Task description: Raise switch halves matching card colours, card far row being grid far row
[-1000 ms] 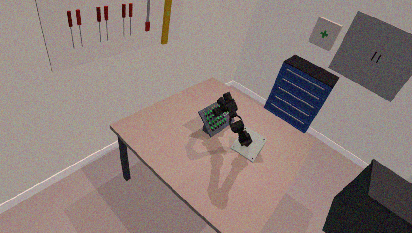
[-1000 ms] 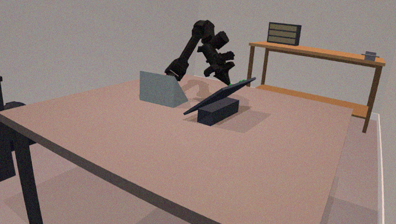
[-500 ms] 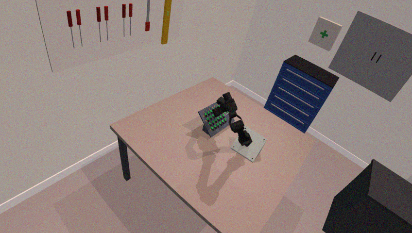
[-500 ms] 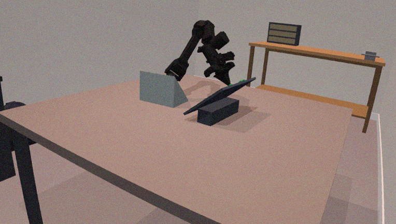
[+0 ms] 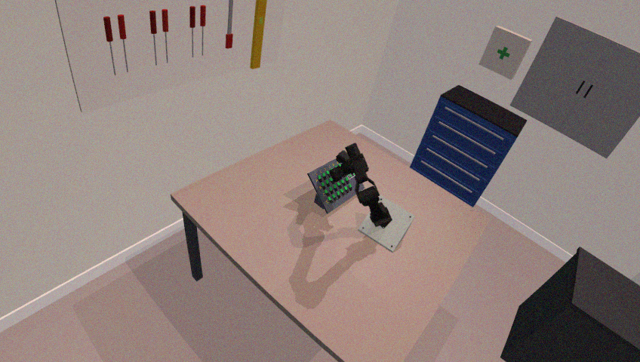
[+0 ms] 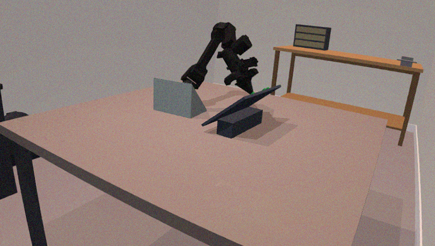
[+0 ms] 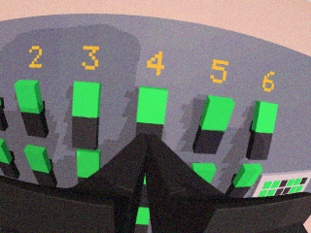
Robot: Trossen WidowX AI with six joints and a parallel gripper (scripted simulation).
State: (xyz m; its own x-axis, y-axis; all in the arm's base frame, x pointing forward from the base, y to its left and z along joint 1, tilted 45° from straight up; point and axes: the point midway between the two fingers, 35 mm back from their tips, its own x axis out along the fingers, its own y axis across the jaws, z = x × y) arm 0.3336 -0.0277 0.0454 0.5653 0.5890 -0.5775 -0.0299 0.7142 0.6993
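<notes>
The tilted switch panel (image 5: 330, 209) (image 6: 239, 107) (image 7: 117, 41) holds rows of green and dark rocker switches. In the wrist view its far row shows switch 2 (image 7: 29, 97), switch 3 (image 7: 86, 99), switch 4 (image 7: 153, 106), switch 5 (image 7: 217, 114) and switch 6 (image 7: 265, 117). Which halves stand raised is hard to tell. My gripper (image 6: 251, 92) (image 7: 147, 142) is shut and empty. Its tips overlap the dark nearer half of switch 4 in the wrist view; contact is unclear. The fingers hide switches behind them. The card (image 7: 282, 176) shows green and dark squares in its far rows; its nearer rows are hidden.
The panel stands on a dark support block (image 6: 238, 121) on the table (image 5: 269, 179) (image 6: 164, 152). The arm's base is on a pale sloped mount (image 5: 395, 240) (image 6: 172, 97) beside the panel. A blue drawer cabinet (image 5: 466, 148) stands beyond the table.
</notes>
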